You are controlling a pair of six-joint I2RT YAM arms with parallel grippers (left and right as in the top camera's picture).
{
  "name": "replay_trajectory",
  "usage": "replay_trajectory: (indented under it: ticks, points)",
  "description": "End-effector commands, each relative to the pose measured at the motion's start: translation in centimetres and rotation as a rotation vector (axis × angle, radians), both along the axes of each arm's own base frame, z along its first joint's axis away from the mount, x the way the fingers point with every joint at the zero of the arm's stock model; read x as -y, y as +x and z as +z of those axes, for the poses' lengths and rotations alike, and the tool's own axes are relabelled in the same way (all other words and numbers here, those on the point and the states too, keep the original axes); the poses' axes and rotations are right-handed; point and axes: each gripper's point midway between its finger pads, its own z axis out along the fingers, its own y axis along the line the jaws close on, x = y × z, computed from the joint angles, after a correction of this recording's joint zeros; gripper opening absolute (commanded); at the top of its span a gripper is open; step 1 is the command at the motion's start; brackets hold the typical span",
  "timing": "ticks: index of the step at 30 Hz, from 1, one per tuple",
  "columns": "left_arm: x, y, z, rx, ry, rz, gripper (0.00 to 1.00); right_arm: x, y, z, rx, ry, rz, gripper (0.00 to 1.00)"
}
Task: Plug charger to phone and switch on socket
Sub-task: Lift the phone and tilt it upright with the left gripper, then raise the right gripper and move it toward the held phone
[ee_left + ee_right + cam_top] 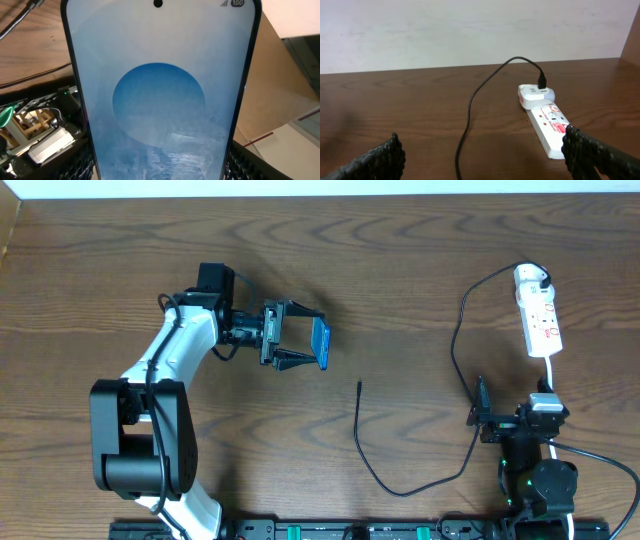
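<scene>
My left gripper (297,340) is shut on the phone (320,344) and holds it on edge above the table, near the centre. In the left wrist view the phone's blue screen (159,95) fills the frame between the two black fingers. The charger's black cable (455,340) runs from the socket (539,312) at the far right, loops down, and ends in a small tip (359,387) lying on the table. The right wrist view shows the socket (547,122) with the charger's plug (541,81) in a white adapter. My right gripper (483,412) is open and empty, near the cable.
The socket's white cord (551,370) runs down toward the right arm. A cardboard panel (280,75) shows behind the phone in the left wrist view. The table's back edge meets a white wall (470,30).
</scene>
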Motion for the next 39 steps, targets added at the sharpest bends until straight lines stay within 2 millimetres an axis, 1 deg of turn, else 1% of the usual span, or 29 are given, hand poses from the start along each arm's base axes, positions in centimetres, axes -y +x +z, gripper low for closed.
replay_trajectory:
  ticks: [1,30,35,39]
  points:
    - [0.0,0.4,2.8,0.055,-0.053,-0.004,0.07,0.0,0.0,-0.1,0.002,0.012,0.0,0.99]
    - [0.0,0.4,2.6,0.06,-0.041,-0.002,0.08,0.0,0.0,-0.1,0.002,0.012,0.0,0.99]
    - [0.0,0.9,2.6,0.132,-0.039,-0.007,0.07,0.0,0.0,-0.1,0.002,0.012,-0.002,0.99]
    - [-0.2,1.6,1.8,0.173,0.02,0.005,0.07,0.0,0.0,-0.1,0.002,0.012,-0.002,0.99]
